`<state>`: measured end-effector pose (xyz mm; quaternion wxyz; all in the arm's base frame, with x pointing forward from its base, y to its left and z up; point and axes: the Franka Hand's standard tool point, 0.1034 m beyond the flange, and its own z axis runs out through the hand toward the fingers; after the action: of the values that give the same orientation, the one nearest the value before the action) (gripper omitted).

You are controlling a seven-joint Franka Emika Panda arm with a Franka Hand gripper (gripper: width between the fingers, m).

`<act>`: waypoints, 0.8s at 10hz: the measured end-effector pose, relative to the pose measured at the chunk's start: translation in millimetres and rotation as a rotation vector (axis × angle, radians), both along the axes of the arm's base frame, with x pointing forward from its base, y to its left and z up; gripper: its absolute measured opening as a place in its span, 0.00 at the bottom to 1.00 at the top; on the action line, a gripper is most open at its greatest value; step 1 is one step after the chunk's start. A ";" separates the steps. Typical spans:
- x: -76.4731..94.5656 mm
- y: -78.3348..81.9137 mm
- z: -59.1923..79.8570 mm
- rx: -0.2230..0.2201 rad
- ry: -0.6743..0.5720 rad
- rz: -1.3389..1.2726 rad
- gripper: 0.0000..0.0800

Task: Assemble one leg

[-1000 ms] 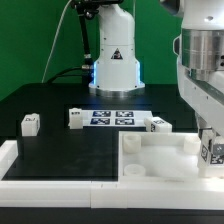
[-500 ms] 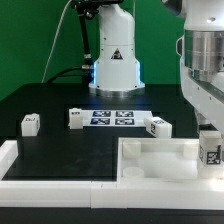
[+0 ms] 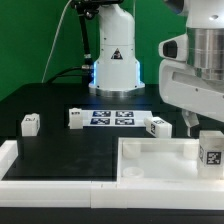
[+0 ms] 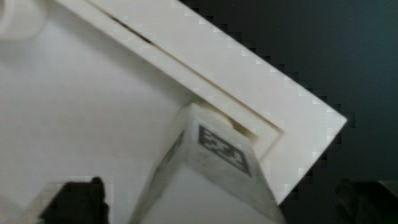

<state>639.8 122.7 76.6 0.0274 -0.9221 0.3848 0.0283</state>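
One leg (image 3: pixel 210 150), a white block with a black-and-white tag, stands upright in the corner of the large white panel (image 3: pixel 150 160) at the exterior view's right. My gripper (image 3: pixel 200 124) is around its top, open and empty. In the wrist view the leg (image 4: pixel 217 155) sits between my two dark fingertips (image 4: pixel 71 200), with a gap on each side. Three more legs lie on the black table: one (image 3: pixel 30 123) at the left, one (image 3: pixel 75 118) beside the marker board, one (image 3: pixel 160 125) behind the panel.
The marker board (image 3: pixel 112 117) lies in the middle of the table in front of the robot base (image 3: pixel 112 65). A white raised rim (image 3: pixel 50 165) runs along the table's front and left edges.
My gripper was down around the leg at the panel's right corner. It has let go, shifting toward the exterior view's left. The leg stays standing in the panel.
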 end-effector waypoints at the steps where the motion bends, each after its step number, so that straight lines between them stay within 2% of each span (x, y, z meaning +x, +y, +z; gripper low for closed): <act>1: -0.3 -0.4 -0.1 0.004 -0.006 0.113 0.81; 2: -0.5 0.8 -0.1 0.006 -0.011 0.181 0.81; 6: 0.0 2.4 0.5 -0.031 -0.039 0.742 0.81; 8: 0.2 1.3 0.5 -0.033 -0.041 0.823 0.81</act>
<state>640.0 124.0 77.1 0.0067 -0.9998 -0.0165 0.0121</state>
